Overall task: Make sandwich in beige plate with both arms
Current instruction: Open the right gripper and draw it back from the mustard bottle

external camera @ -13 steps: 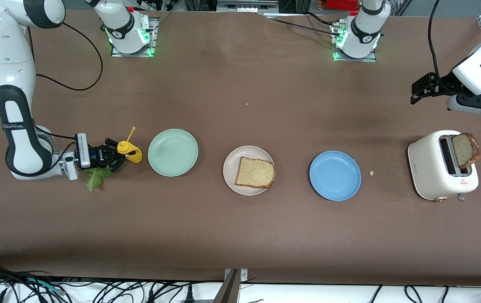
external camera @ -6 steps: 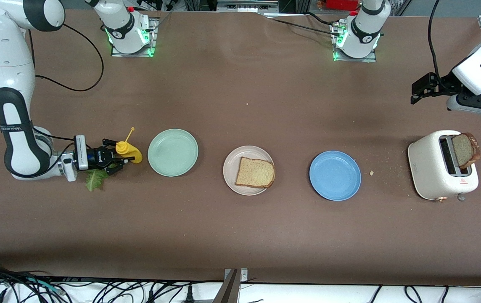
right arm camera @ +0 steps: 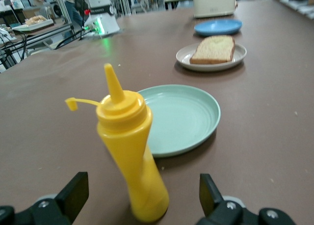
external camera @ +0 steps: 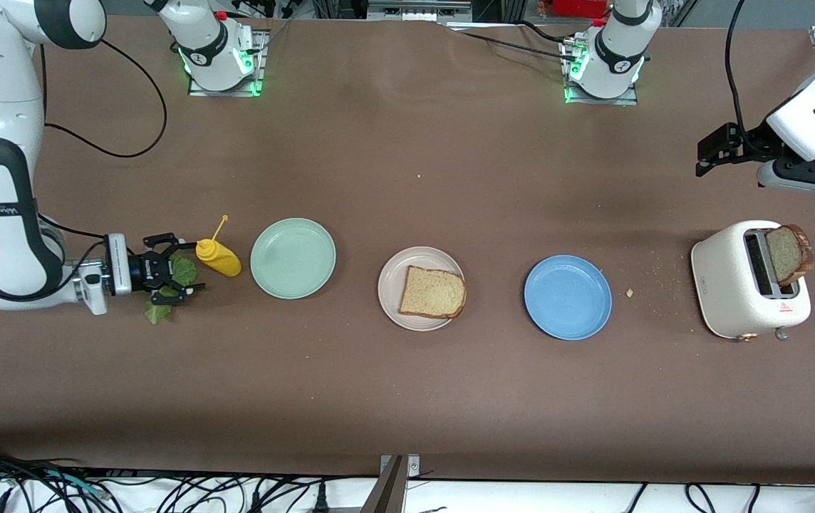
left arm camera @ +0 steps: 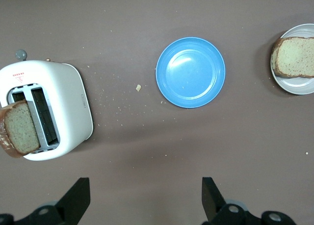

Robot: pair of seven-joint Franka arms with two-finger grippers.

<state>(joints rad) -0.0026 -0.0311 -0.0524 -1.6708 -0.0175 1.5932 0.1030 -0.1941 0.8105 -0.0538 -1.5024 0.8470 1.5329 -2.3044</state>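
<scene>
Front view high across the table, left wrist straight down, right wrist low, all sharing beige plate (external camera: 397, 299).

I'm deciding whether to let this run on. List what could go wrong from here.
1. The right hand is open and low at the lettuce leaf, with the yellow squeeze bottle right beside it. A careless move could tip the bottle.
2. The leaf is thin and floppy, so it may slip.
3. The toast slice leans out of the toaster. The open left hand may grip it badly.
</scene>
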